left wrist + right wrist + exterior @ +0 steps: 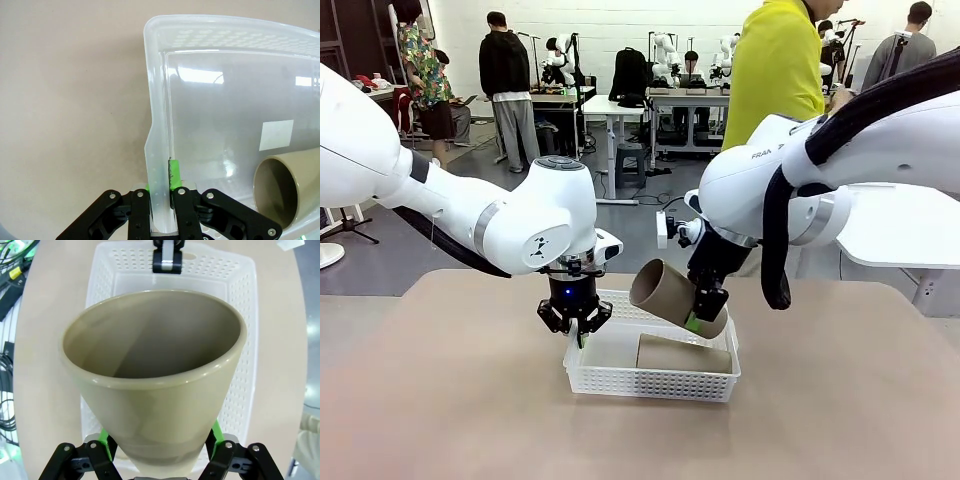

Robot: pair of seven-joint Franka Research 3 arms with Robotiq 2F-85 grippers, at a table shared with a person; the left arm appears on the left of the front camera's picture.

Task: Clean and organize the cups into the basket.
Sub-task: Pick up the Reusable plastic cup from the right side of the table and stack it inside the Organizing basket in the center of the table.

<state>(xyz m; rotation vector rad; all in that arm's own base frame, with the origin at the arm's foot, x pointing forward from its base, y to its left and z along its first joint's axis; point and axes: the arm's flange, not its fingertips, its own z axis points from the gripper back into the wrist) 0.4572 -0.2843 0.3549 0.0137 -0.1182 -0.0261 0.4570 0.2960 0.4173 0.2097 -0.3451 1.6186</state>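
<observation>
- Right gripper [708, 312] pinches the narrow base of a taupe-brown cup [670, 292] between its green pads, over the basket's right half
- Left gripper [576, 325] is clamped on the basket's left end wall, one finger inside the wall and one outside
- Tan table [440, 400] carries the basket near its middle
- Person in a yellow top [775, 70] stands beyond the basket's far side
- White basket [650, 385] with perforated walls rests flat on the table
- Held cup is tilted, with its open mouth raised and turned toward the basket's left end
- Second taupe-brown cup [682, 353] lies on its side inside the basket's right half, mouth toward the left end; the held cup seems to hang just above it, though contact is hard to judge
</observation>
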